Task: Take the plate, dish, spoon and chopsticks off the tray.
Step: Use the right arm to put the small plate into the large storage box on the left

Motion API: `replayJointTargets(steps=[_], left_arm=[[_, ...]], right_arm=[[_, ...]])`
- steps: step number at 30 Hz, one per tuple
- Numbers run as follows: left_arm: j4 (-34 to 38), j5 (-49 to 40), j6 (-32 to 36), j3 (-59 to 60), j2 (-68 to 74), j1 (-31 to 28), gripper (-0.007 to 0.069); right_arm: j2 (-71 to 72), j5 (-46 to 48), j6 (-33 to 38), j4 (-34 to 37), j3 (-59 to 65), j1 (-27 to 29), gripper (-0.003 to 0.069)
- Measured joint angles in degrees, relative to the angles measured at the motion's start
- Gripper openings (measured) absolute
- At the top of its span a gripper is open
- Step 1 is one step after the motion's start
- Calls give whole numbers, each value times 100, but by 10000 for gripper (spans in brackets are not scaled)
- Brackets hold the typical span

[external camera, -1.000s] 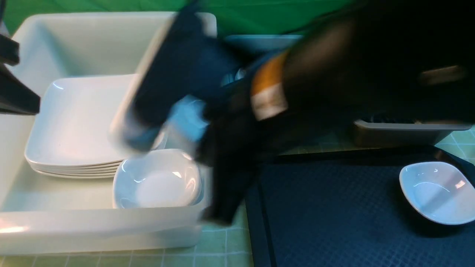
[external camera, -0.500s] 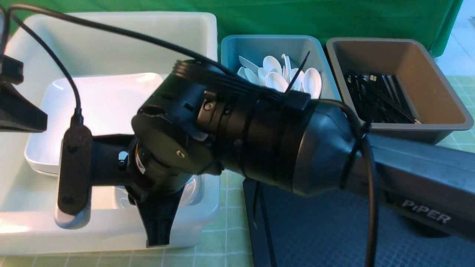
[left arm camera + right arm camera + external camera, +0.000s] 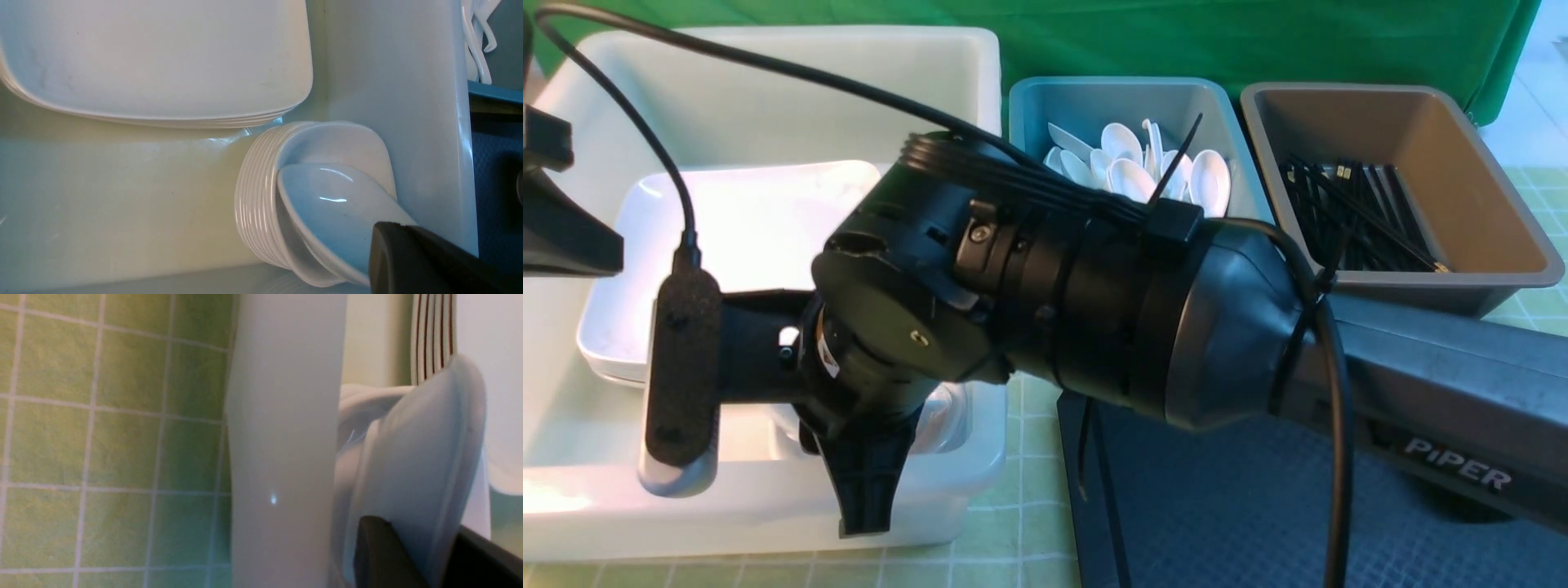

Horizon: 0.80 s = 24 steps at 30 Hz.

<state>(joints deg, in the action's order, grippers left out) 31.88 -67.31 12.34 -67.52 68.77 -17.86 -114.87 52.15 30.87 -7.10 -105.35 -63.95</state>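
From front: right arm [image 3: 1094, 310] stretched across into white tub [image 3: 768, 82], right gripper [image 3: 866, 514] pointing down at its near right corner; tray [image 3: 1258, 506] just beside the tub. Left gripper [image 3: 600, 257] at left edge, closed.

From left wrist: dish [image 3: 339, 204] off the tray, tilted on stack of small dishes [image 3: 253, 196], near stacked plates [image 3: 163, 61].

From right wrist: dish rim between the two fingers [image 3: 380, 555]; pinching or loose, impossible to tell.

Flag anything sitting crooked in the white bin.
The top small dish is tilted on its stack in the bin's corner, not nested flat, its rim between the right hand's fingers. The plates lie level.
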Motion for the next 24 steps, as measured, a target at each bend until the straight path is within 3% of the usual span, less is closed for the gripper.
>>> replayJointTargets(steps=[5, 19, 24], left_arm=[[0, 16, -15, 0, 0, 0, -12], [6, 22, -29, 0, 0, 0, -12], [6, 22, -29, 0, 0, 0, -12]], right_arm=[[0, 184, -165, 0, 0, 0, 266], [354, 399, -419, -22, -4, 0, 290], [375, 440, -426, -16, -11, 0, 374]])
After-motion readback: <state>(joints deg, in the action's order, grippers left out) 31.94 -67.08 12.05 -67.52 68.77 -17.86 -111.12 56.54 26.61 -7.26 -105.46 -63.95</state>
